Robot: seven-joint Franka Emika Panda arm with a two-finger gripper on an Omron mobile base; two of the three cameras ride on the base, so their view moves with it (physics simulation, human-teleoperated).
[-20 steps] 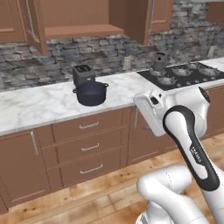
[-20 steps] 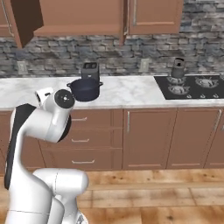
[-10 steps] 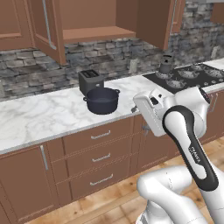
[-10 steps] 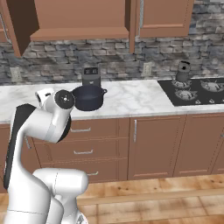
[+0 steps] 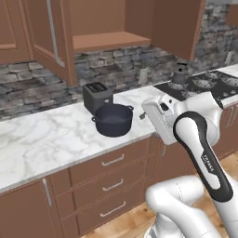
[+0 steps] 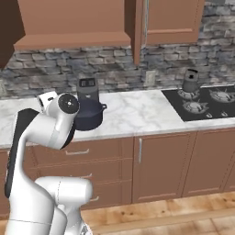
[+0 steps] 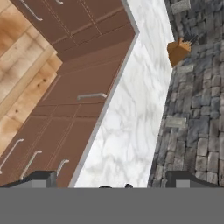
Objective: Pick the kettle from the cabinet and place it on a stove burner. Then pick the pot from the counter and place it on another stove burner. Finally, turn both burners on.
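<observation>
kettle (image 5: 180, 73) on back burner of cooktop (image 5: 209, 86), right of frame. pot (image 5: 114, 120) mid-frame on counter (image 5: 51, 139), just before toaster (image 5: 96, 94). cabinet (image 5: 104, 41) open, shelf bare. claw (image 7: 113, 180) wide open, empty, finger tips at bottom corners of hand view. pot likely rigid, heavyish, smooth; take rim or loop handle. no writing legible.

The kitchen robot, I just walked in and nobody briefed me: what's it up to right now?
The kettle already sits on a burner of the black cooktop. The pot is on the marble counter in front of the toaster, untouched. The arm holds nothing: its gripper is open, looking along the counter. The wall cabinet stands open, its shelf bare.
</observation>
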